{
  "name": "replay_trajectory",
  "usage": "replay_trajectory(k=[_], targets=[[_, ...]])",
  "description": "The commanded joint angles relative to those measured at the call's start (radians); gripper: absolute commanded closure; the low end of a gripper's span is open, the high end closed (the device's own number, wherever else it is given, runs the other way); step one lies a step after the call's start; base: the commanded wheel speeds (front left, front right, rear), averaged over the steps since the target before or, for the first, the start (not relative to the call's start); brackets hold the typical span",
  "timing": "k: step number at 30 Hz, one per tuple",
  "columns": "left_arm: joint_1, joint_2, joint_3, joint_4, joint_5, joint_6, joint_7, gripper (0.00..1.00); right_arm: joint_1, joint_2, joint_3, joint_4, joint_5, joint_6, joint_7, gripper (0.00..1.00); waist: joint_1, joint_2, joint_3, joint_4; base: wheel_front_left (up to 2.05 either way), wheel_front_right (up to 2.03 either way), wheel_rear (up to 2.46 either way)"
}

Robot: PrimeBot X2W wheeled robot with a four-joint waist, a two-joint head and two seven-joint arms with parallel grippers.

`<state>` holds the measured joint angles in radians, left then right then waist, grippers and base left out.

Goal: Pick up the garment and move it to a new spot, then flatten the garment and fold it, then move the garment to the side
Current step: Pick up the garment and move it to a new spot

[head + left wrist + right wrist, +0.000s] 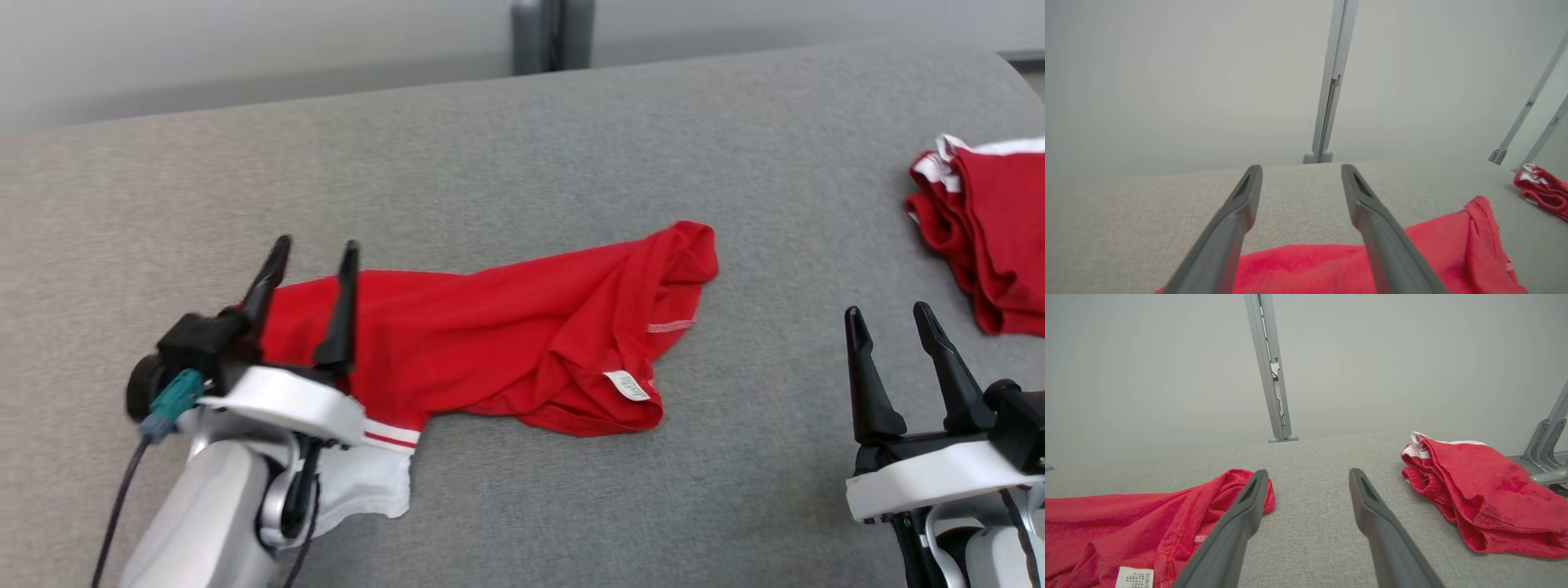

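Note:
A red garment (506,335) with a white band and a white label lies crumpled across the middle of the grey surface. It also shows in the left wrist view (1314,267) and the right wrist view (1126,526). My left gripper (314,253) hovers over the garment's left end, open, with nothing between its fingers (1237,212). My right gripper (890,310) stands open at the lower right, well clear of the garment, over bare surface; its fingers (1372,506) hold nothing.
A second red and white garment (988,229) lies bunched at the right edge of the grey padded surface (506,147). A grey post (551,33) stands behind the far edge, and metal frame legs (1547,445) show at the right.

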<state>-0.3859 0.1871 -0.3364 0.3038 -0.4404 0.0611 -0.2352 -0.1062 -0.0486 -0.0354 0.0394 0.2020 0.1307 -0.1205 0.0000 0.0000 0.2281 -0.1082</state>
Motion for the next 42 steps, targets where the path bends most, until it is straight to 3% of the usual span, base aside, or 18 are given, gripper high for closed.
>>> replay_trajectory(k=[1, 6, 15, 22, 42], targets=[[0.030, 0.016, 0.027, -0.006, -0.012, 0.016, -0.010, 0.00, 0.015, -0.005, -0.006, -0.010, -0.008, 0.000, 0.012, 0.00, 0.0000, 0.0000, -0.046, 0.052, 0.00, 0.00, 0.00], [0.107, 0.054, 0.102, -0.047, -0.027, 0.048, -0.023, 0.00, 0.033, -0.005, -0.001, -0.021, -0.014, 0.000, 0.035, 0.00, 0.0000, 0.0000, -0.075, 0.094, 0.00, 0.00, 0.00], [0.248, 0.109, 0.188, -0.133, -0.031, 0.046, -0.029, 0.00, 0.064, -0.006, 0.007, -0.031, -0.022, 0.000, 0.065, 0.00, 0.0000, 0.0000, -0.123, 0.130, 0.00, 0.00, 0.00], [0.344, 0.139, 0.168, -0.192, 0.003, 0.058, -0.021, 0.00, 0.101, -0.011, 0.013, -0.022, -0.016, 0.000, 0.077, 0.00, 0.0000, 0.0000, -0.169, 0.134, 0.00, 0.00, 0.00], [0.516, 0.149, 0.125, -0.338, 0.021, 0.126, 0.057, 0.00, 0.195, -0.008, -0.001, -0.051, -0.017, 0.000, 0.104, 0.00, 0.0000, 0.0000, -0.243, 0.121, 0.00, 0.00, 0.00]])
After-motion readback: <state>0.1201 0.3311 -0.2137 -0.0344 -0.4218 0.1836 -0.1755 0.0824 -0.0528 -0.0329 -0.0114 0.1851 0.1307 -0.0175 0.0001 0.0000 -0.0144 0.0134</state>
